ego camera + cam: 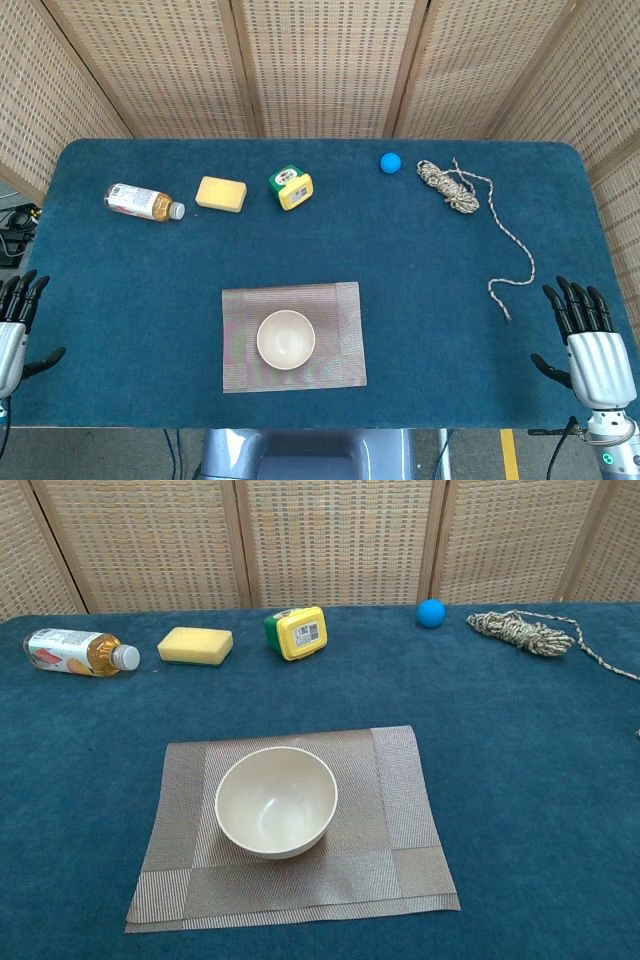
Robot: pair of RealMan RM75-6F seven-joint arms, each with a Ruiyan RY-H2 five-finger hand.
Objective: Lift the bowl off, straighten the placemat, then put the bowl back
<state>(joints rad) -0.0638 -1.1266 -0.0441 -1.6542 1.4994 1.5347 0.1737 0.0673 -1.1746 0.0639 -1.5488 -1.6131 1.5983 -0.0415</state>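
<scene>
Bowl (286,339) sits upright, mouth up, on the placemat (340,345), left of the mat's middle, near the front edge of the bench (420,270) at its centre. Cream, smooth, empty. Looks like a thin rigid shell, probably light; glazed or plastic, so likely slippery. Round, so no long axis and no facing. Best hold, by my reading: fingers over the rim with thumb on the outer wall, or a cupping grip on the sides, lifted straight up so the mat is not dragged.

Placemat is woven, flat, flexible; likely to slide on the blue cloth and buckle if pushed from one edge. Long axis runs left-right along the bench, but slightly skewed: in the head view the right end sits a little further from the front edge than the left. Take it by a corner or press flat and turn.

Left hand (14,320) hovers at the front left corner, fingers spread, holding nothing. Right hand (588,340) at the front right corner, likewise spread and empty. Both well apart from the bowl.
</scene>
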